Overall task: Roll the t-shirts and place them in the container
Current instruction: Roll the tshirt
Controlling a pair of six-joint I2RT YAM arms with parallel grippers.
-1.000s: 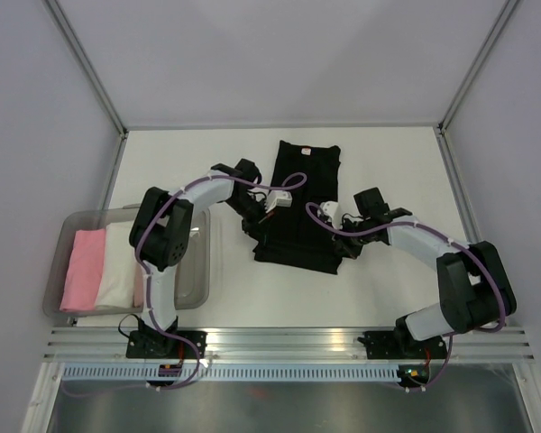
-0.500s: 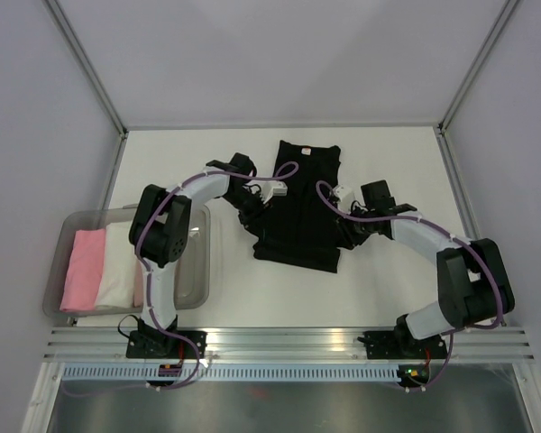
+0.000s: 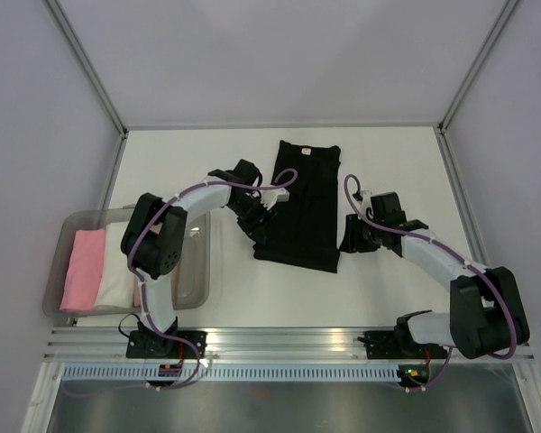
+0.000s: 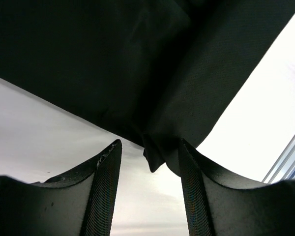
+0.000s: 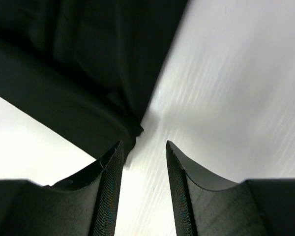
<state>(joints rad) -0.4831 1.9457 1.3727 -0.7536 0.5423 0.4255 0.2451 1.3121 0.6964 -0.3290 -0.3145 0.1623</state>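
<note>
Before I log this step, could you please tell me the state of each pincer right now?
Left pincer: open, black t-shirt corner lying loose in the gap.
Right pincer: open, holding nothing.

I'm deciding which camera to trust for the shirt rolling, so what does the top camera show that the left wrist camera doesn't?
Only the top view shows the whole black t-shirt laid flat, the right gripper at its edge, and the bin holding a pink roll and a white roll. Only the left wrist view shows the left gripper open, with a shirt corner between its fingers, not pinched. Both show the black shirt on the white table.
</note>
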